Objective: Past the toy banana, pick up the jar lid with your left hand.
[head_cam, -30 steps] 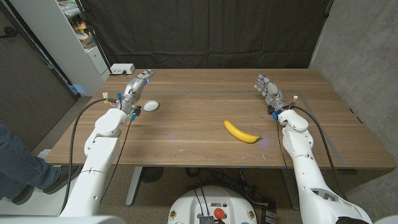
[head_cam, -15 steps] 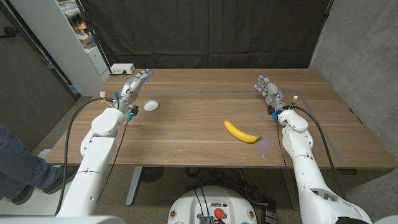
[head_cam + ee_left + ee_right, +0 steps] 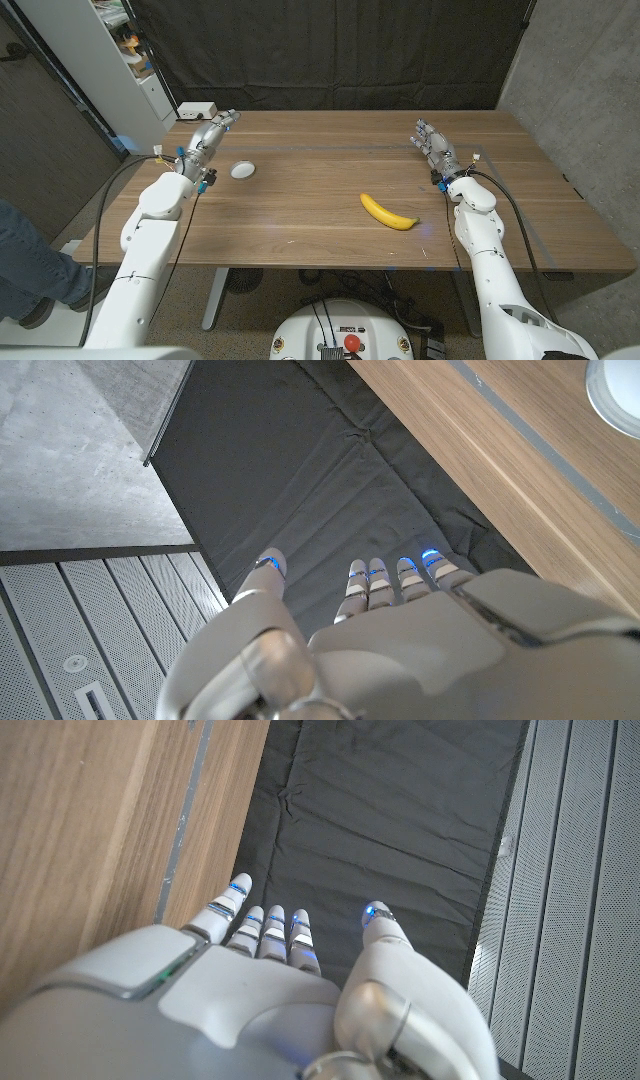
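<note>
Lid (image 3: 241,170): lying on the worktop (image 3: 320,215) near its left edge, toward the far left corner; small, white, round. Its rim is also showing at the edge of the left wrist view (image 3: 618,390).
Banana (image 3: 388,212): lying right of the worktop's middle, nearer the near edge, well apart from the lid.
Left hand (image 3: 205,139): hovering over the far left corner, just beside the lid on its outer side and not touching it. Fingers (image 3: 385,582) reaching forward, straight and close together, thumb standing apart; holding nothing.
Right hand (image 3: 432,145): waiting toward the far right part of the worktop, well apart from both things. Fingers (image 3: 262,930) extended, lying side by side, thumb off to one side; nothing in it.
Other: a white box (image 3: 197,110) is sitting at the far left corner, beyond the left hand.
Progress: judging this as the approach stage. The left hand is standing near the lid, but no contact and no grasp are showing.
Remaining: bringing the hand over the lid, closing the fingers on its rim, lifting it off the worktop.
Risk (judgement): the lid is looking low and flat, so the fingertips may be sliding it rather than catching it.
</note>
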